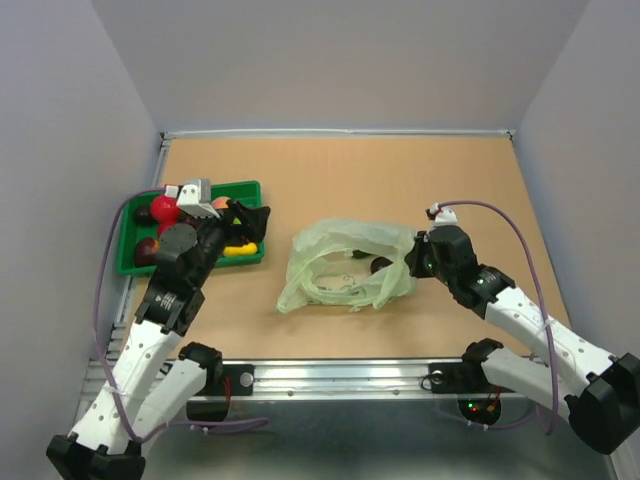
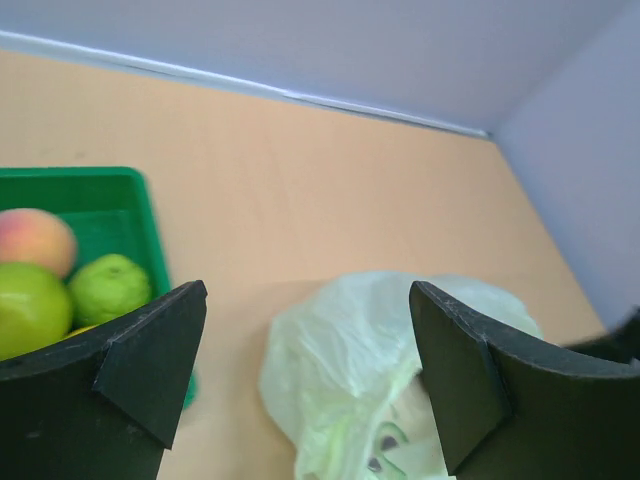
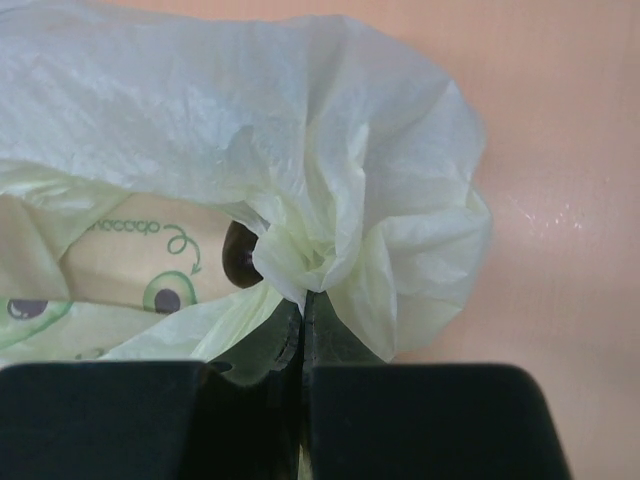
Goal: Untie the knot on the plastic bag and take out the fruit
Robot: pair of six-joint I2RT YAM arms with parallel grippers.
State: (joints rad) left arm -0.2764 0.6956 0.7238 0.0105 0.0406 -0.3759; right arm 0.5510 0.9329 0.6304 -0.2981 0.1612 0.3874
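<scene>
The thin, limp plastic bag (image 1: 345, 262) lies mid-bench (image 1: 400, 180), its gathered film pinched in the closed right claw (image 3: 303, 305); bunched folds are judged the surest hold. The left claw (image 2: 305, 300) is held wide open, empty

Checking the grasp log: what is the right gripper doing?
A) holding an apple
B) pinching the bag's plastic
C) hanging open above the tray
B: the right gripper has its fingers closed on a bunched fold of the plastic bag.
</scene>
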